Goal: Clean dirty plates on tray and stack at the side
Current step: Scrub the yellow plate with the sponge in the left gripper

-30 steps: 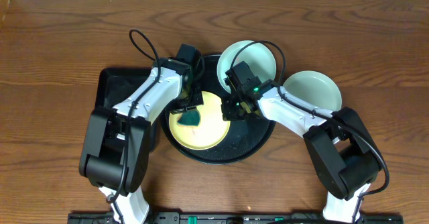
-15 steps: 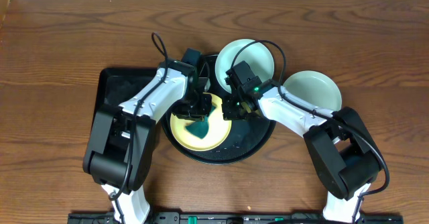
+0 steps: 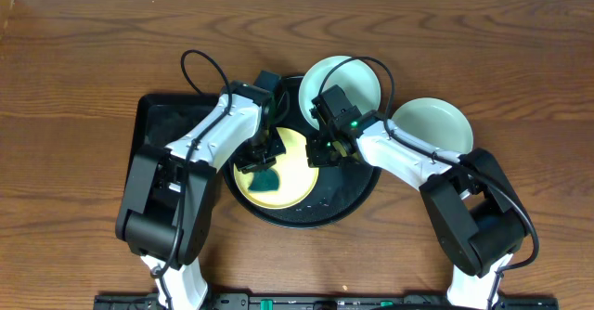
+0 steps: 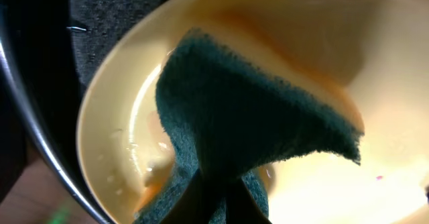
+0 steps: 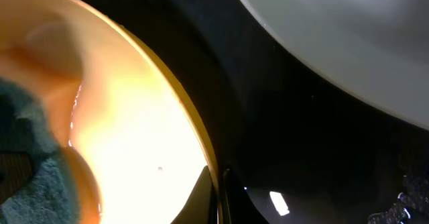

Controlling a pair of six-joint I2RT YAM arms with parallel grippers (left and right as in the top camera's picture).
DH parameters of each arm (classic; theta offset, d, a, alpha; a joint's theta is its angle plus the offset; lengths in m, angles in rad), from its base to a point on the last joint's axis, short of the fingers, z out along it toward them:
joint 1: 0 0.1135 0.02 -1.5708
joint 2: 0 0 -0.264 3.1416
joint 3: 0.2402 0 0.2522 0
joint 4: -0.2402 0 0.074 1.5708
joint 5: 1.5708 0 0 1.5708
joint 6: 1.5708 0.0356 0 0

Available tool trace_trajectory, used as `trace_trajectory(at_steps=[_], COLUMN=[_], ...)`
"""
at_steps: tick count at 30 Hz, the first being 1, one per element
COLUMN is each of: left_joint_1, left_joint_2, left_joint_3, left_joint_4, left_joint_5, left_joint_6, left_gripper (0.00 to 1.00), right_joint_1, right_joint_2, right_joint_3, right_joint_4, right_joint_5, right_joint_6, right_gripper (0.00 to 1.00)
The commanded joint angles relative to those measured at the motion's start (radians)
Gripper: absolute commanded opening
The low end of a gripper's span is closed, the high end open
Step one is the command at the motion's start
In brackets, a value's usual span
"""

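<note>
Mostly hidden: the left gripper point(image 3: 264, 158) tips, buried under its own wrist in the overhead view. In the left wrist view we get only dark finger stubs at the bottom edge, pressed together on a green sponge point(image 4: 248, 117), so it's pinching that. The sponge covers the near-left part of the yellow plate point(image 3: 292, 180), w/ wet streaks beside it. The right gripper point(image 3: 321, 152) is likewise masked by its arm from above. In the right wrist view its fingers point(image 5: 201, 204) sit at the bottom edge, closed on the yellow plate's rim, one either side. Whether that rim is lifted off the tray, we can't tell.

The yellow plate lies inside the round tray point(image 3: 351, 197), left of centre, hollow side up; approx. half of it is covered by arms and sponge. It's round, so no long axis. A mint plate point(image 3: 348, 83) sits at the tray's far edge, overlapping the rim, hollow side up, partly crossed by a cable. A second mint plate point(image 3: 432, 124) is on the table point(image 3: 83, 50) just right of the tray, its near edge cut by the right arm. The rectangular tray point(image 3: 158, 124) at left is largely hidden by the left arm.
</note>
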Motion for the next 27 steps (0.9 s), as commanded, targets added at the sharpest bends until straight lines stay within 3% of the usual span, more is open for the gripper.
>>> trace_trajectory(at_steps=[1,5,15,19,27], left_joint_1=[0.005,0.005,0.006,0.006,0.006], left_joint_2=[0.023,0.023,0.023,0.023,0.02], left_joint_3=[-0.016,-0.016,-0.016,-0.016,0.0], left_joint_4=[0.04,0.151,0.319,0.296,0.096], left_joint_5=[0.173,0.377,0.367,0.24,-0.108], left_joint_6=[0.091,0.232,0.183,0.151,0.037], left_gripper=[0.07,0.07,0.07,0.08,0.07], right_joint_1=[-0.003,-0.003,-0.003,-0.003,-0.006], right_joint_2=[0.009,0.009,0.009,0.009,0.009], right_joint_3=[0.02,0.02,0.02,0.02,0.02], right_joint_4=[0.003,0.003,0.003,0.003,0.003], right_joint_5=[0.01,0.01,0.01,0.01,0.01], right_joint_6=[0.001,0.001,0.001,0.001,0.002], right_gripper=[0.01,0.01,0.02,0.02,0.03])
